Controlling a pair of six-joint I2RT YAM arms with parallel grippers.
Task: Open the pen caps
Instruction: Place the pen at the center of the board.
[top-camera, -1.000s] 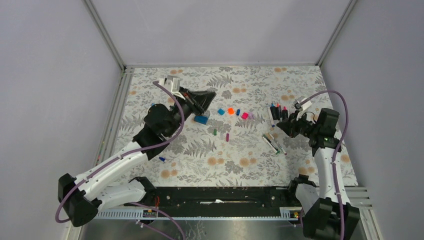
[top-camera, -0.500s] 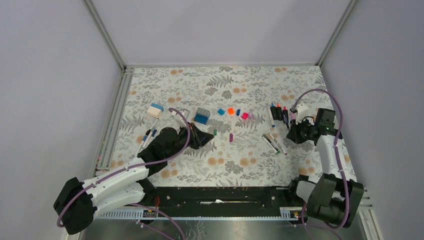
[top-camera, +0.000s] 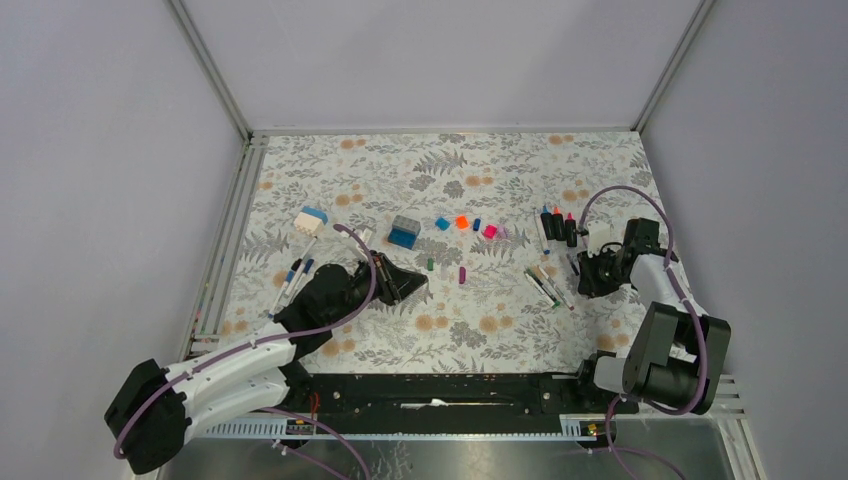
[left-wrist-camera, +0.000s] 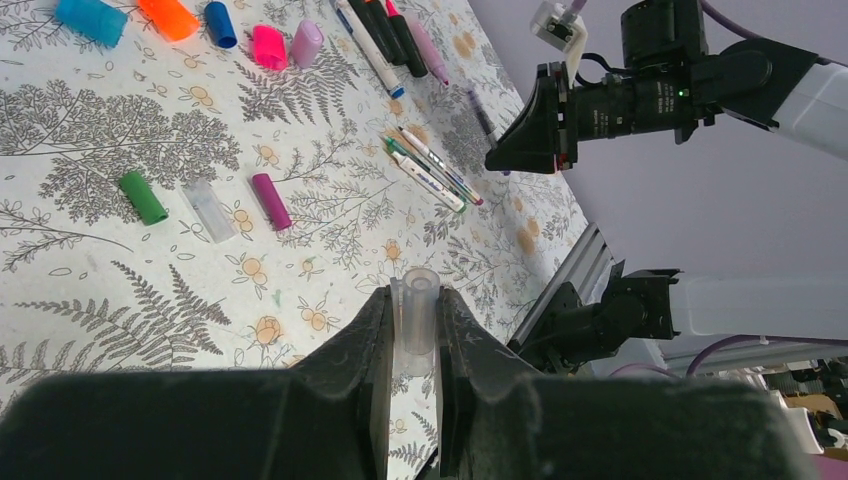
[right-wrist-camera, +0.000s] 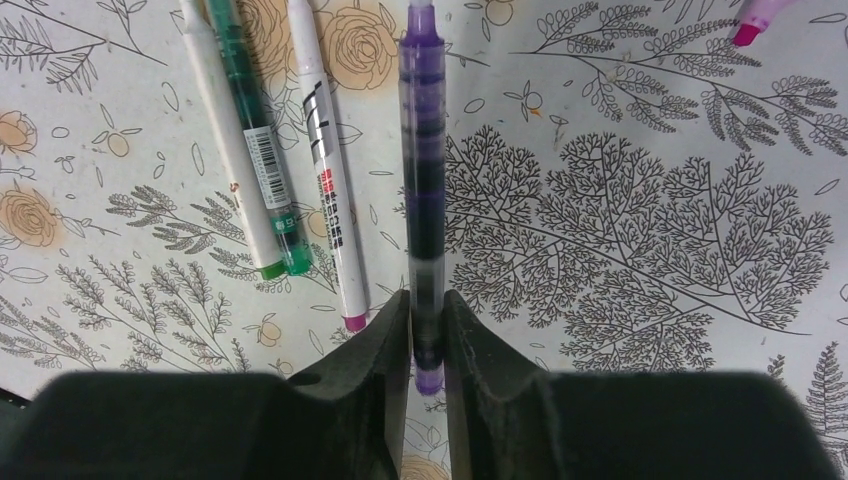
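left gripper (left-wrist-camera: 417, 296): jaws almost closed, pinching a clear cap (left-wrist-camera: 420, 285) between them, held up off the tabletop (top-camera: 500, 170)
right gripper (right-wrist-camera: 427, 300): jaws snug on both sides of a purple pen (right-wrist-camera: 422, 150), right beside the other pens (right-wrist-camera: 300, 180)
row of loose caps: blue cap (left-wrist-camera: 90, 18), orange cap (left-wrist-camera: 168, 15), pink cap (left-wrist-camera: 268, 46), lying mid-tabletop
nearer caps: green cap (left-wrist-camera: 143, 197) and purple cap (left-wrist-camera: 270, 201), apart from both grippers

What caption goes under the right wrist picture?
Right fingers grip a purple pen beside three other pens on the flowery table.
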